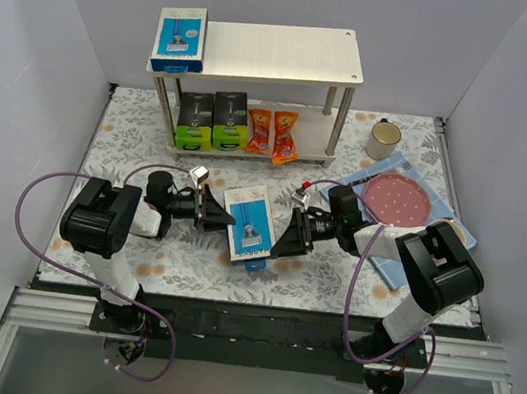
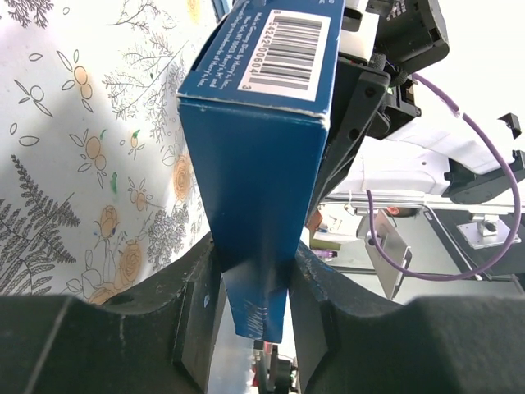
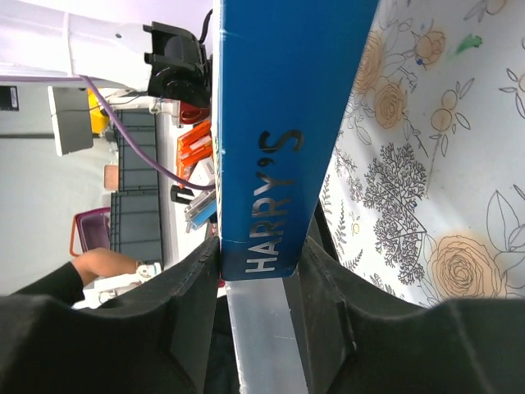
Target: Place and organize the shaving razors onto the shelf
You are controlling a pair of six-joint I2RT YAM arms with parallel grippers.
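Note:
A flat blue-and-white razor box (image 1: 250, 224) is held above the mat between both arms. My left gripper (image 1: 218, 217) is shut on its left edge; the left wrist view shows the blue box (image 2: 262, 164) pinched between the pads. My right gripper (image 1: 282, 243) is shut on its right edge; the right wrist view shows the "HARRY'S" side (image 3: 279, 164) between the fingers. The shelf (image 1: 290, 56) stands at the back. A second blue-and-white box (image 1: 180, 40) lies on its top board. Two black-and-green boxes (image 1: 213, 121) and two orange packets (image 1: 273, 134) sit on the lower board.
A pink plate (image 1: 398, 198) lies on a blue tiled mat (image 1: 433, 227) at the right. A beige mug (image 1: 383, 139) stands to the right of the shelf. The floral cloth (image 1: 126, 142) covers the table, with white walls on both sides.

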